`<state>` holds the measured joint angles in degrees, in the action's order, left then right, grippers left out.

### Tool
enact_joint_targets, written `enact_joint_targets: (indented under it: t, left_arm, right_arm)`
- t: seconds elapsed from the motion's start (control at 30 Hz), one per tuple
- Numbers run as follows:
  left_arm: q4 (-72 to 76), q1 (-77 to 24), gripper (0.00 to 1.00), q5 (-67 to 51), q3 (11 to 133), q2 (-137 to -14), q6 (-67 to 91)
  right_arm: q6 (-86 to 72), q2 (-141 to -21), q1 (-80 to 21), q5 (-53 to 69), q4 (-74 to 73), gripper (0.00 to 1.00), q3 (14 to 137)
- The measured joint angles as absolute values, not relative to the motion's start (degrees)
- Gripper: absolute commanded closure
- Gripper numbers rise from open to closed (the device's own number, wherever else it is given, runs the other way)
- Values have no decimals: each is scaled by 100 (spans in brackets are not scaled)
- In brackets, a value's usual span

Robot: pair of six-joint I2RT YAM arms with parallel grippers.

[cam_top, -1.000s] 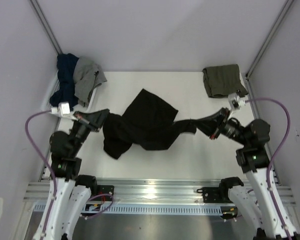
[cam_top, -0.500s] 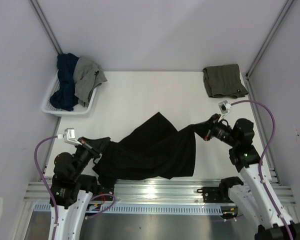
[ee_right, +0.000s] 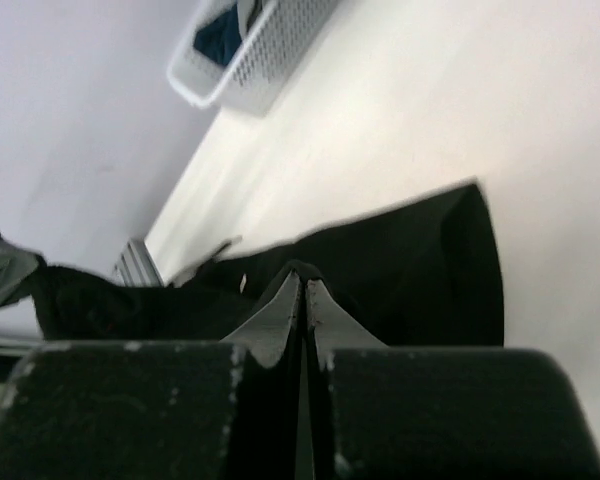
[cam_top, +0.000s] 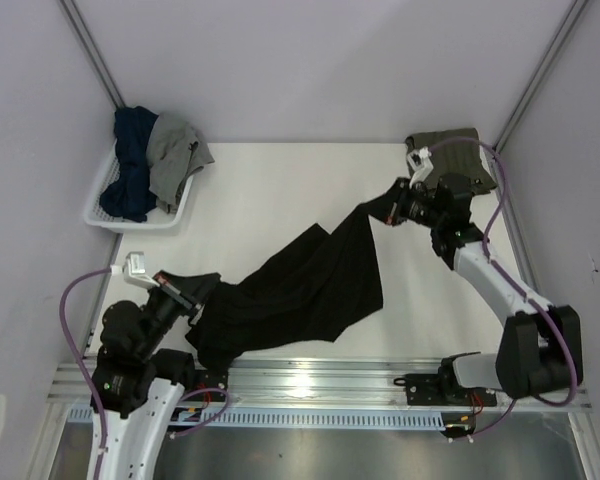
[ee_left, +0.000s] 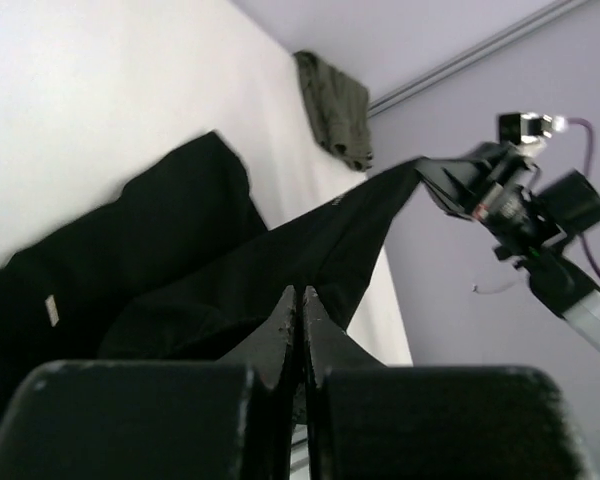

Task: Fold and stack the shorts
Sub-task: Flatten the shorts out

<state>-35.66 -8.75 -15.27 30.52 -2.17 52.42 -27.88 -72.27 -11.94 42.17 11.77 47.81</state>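
- Since half a second ago, the top view shows that the right gripper (cam_top: 388,212) has carried its corner of the black shorts (cam_top: 300,290) toward the back and slightly left, near the olive-green shorts (cam_top: 445,160). The left gripper (cam_top: 202,290) has stayed by the front edge of the table (cam_top: 280,180).
- Top view: the black shorts are stretched diagonally between both grippers and are not yet flat. The olive-green shorts lie folded in the far right corner, so I judge one pair is done. The black pair is still to be folded and stacked on it.
- The near hem lies just beside the front rail. Bare table shows beyond the cloth, and the white basket (cam_top: 95,205) is well apart.
- Left wrist view: its fingers are pressed together on a black fold.
- Right wrist view: its fingers are also clamped on black cloth.
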Motion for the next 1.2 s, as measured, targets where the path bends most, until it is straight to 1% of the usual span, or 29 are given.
enact_joint_targets:
  t: [0.07, 0.13, 0.23, 0.3, 0.33, 0.4, 0.47, 0.5, 0.57, 0.63, 0.73, 0.83, 0.93, 1.07, 1.2]
  left_arm:
    - [-3061, -902, 100, -1564, 3111, -633, 5247]
    - [-2318, -908, 100, -1601, 3109, -1400, 5245]
    - [-1282, -908, 100, -1599, 3247, -3028, 5194]
    - [-722, -888, 100, -1612, 3583, -4099, 5192]
    - [-423, -884, 100, -1645, 3879, -4853, 5199]
    - [187, -882, 100, -1798, 4814, -6272, 5223]
    - [690, -884, 100, -2038, 6086, -7686, 5275]
    - [858, -891, 100, -2154, 6635, -8204, 5297]
    - [1035, -923, 100, -2410, 8036, -9244, 5315]
    - [1188, -974, 100, -2663, 9011, -9841, 5343]
    - [1319, -1061, 100, -3098, 9773, -10108, 5356]
    - [1638, -1120, 100, -3535, 9769, -9983, 5354]
    - [1824, -1160, 100, -3894, 9013, -9426, 5293]
    - [1905, -1205, 100, -4289, 7889, -8412, 5253]
    - [1863, -1251, 100, -4473, 7456, -7467, 5107]
  right_arm:
    - [-2864, -7756, -1118, 4294, 1267, 100, 5341]
    - [-2921, -8217, -1007, 4377, 1282, 100, 5972]
    - [-3087, -8912, -764, 4582, 1284, 100, 7076]
    - [-3317, -9568, -486, 4737, 1406, 100, 8068]
    - [-3544, -9898, -318, 4875, 1538, 100, 8569]
    - [-3966, -10383, 71, 4984, 1887, 100, 9253]
    - [-4176, -10488, 423, 5052, 1831, 100, 9520]
    - [-4224, -10488, 600, 5072, 1767, 100, 9618]
    - [-4250, -10294, 897, 5096, 1765, 100, 9686]
    - [-4239, -9819, 1048, 5124, 1817, 100, 9439]
    - [-4198, -8672, 1100, 5249, 2062, 100, 8545]
    - [-4134, -7288, 1157, 5441, 2272, 100, 7601]
    - [-3868, -6169, 1188, 5559, 2130, 100, 7242]
    - [-3433, -4978, 1184, 5618, 1546, 100, 7212]
    - [-3087, -4202, 1140, 5627, 993, 100, 7452]
